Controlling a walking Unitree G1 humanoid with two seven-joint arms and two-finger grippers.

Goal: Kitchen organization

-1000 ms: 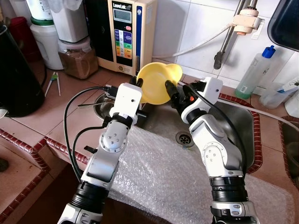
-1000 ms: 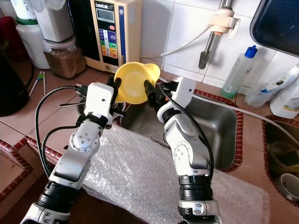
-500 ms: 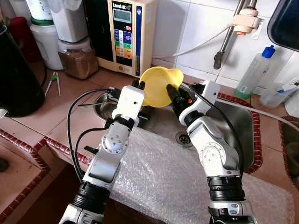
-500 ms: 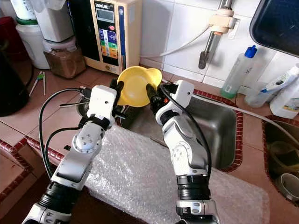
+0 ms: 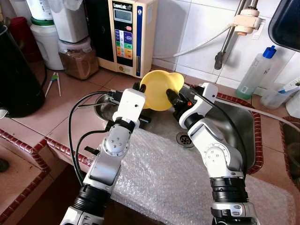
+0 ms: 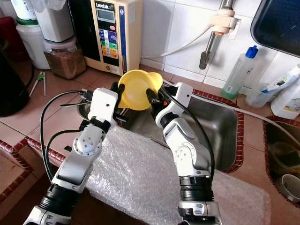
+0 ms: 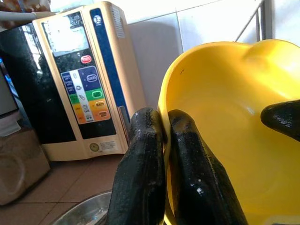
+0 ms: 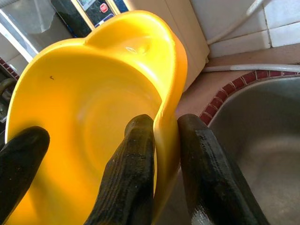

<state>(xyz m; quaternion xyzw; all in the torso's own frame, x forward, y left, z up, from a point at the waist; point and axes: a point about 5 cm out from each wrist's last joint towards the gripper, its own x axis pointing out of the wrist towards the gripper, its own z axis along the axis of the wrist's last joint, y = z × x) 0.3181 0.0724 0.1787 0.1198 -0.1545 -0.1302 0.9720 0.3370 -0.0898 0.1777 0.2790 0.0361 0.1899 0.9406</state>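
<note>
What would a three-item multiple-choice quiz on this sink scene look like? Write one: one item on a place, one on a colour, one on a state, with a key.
1. Where is the yellow bowl?
A. Flat on the bubble wrap
B. Held up over the sink's left edge
C. On top of the water machine

2. What colour is the cap of the clear bottle by the wall?
A. Blue
B. Red
C. Green

3. How is the bowl held?
A. By the left gripper alone
B. By no gripper
C. By both grippers, each pinching the rim

Key: 1 B, the bowl sits in the air between the arms above the sink. 2 A, the cap is blue. 3 C, the left gripper and right gripper each have a finger on either side of the rim.
</note>
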